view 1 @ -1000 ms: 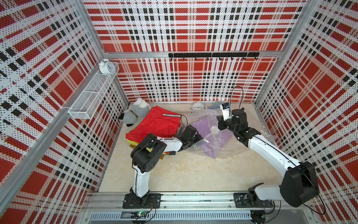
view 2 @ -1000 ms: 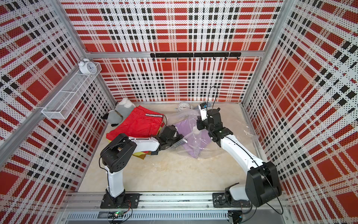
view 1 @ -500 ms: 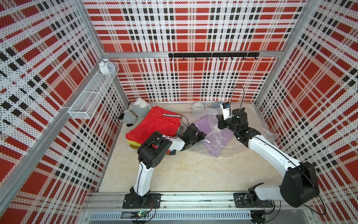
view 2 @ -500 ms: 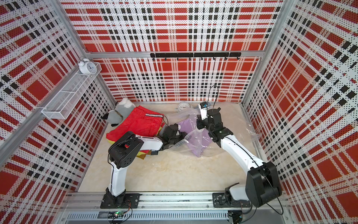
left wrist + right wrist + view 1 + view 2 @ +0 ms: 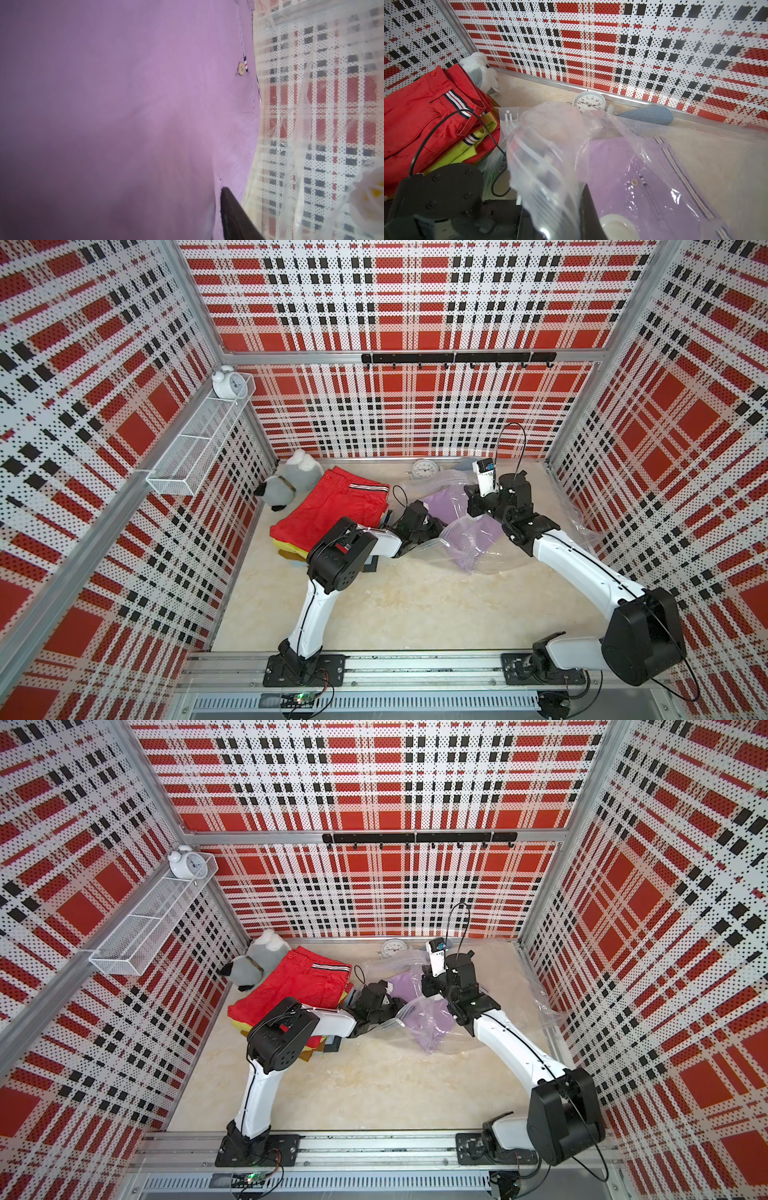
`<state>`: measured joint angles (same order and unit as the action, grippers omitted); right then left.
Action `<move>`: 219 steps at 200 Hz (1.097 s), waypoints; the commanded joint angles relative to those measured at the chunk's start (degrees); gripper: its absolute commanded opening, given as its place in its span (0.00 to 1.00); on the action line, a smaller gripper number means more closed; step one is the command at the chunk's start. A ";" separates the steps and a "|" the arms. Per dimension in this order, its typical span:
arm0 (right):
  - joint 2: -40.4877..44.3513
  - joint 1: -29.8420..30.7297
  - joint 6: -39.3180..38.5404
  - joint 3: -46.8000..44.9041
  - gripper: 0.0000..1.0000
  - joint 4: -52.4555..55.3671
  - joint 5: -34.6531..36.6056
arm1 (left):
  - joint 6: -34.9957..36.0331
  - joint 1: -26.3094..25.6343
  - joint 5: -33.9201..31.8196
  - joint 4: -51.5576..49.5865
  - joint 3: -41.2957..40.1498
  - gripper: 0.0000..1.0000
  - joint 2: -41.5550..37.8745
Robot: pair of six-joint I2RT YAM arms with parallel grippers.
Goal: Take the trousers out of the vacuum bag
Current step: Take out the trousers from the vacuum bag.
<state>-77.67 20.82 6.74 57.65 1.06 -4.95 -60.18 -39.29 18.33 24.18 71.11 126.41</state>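
The clear vacuum bag (image 5: 498,562) (image 5: 457,1040) lies right of centre with the lilac trousers (image 5: 478,539) (image 5: 432,1021) inside. My right gripper (image 5: 473,510) (image 5: 571,220) is shut on the bag's upper film at the mouth and holds it up. The white valve cap (image 5: 618,228) sits close by it. My left gripper (image 5: 434,529) (image 5: 392,1006) reaches into the mouth. In the left wrist view lilac cloth (image 5: 124,104) fills the left two thirds of the frame; one dark finger (image 5: 234,218) lies against it and the other is hidden. Red trousers (image 5: 332,506) (image 5: 415,116) top a stack at the left, over yellow-green ones (image 5: 467,149).
A grey-white plush toy (image 5: 286,485) sits in the back left corner behind the stack. A white alarm clock (image 5: 424,468) (image 5: 589,102) and a grey-blue lump (image 5: 648,115) lie by the back wall. A wire shelf (image 5: 199,443) hangs on the left wall.
My left arm has pushed to the right, deeper into the bag's mouth, and its jaws have narrowed. The right arm has kept still, holding the film.
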 commanded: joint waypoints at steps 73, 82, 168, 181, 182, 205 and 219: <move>2.16 -0.40 0.06 -1.14 0.00 -1.48 0.27 | 2.08 0.26 -0.83 -3.09 4.28 0.12 2.82; 2.25 -0.40 -0.04 -1.19 0.00 -1.33 0.37 | 3.24 0.26 -1.53 -4.71 4.96 0.10 2.09; 0.44 -0.36 -0.50 -2.17 0.00 -1.58 2.64 | 18.41 -0.08 -10.14 -25.64 14.22 0.02 -9.00; 0.07 -0.44 -0.42 -1.96 0.00 -1.59 3.42 | 20.65 -0.25 -11.51 -28.38 15.39 0.02 -10.60; 0.06 -0.44 -0.42 -1.94 0.00 -1.59 3.48 | 20.82 -0.26 -11.62 -28.57 15.51 0.02 -10.72; -0.62 -0.82 0.17 -1.71 0.00 -1.36 4.72 | 24.18 -0.36 -12.58 -32.89 17.13 0.02 -12.83; -1.12 -1.34 0.76 -1.54 0.00 -1.11 5.27 | 25.70 -0.35 -13.07 -34.97 17.42 0.01 -14.08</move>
<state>-77.54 20.53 6.63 56.18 0.51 -1.63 -40.40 -39.66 8.67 -5.78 86.46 116.44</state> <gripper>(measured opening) 0.039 0.100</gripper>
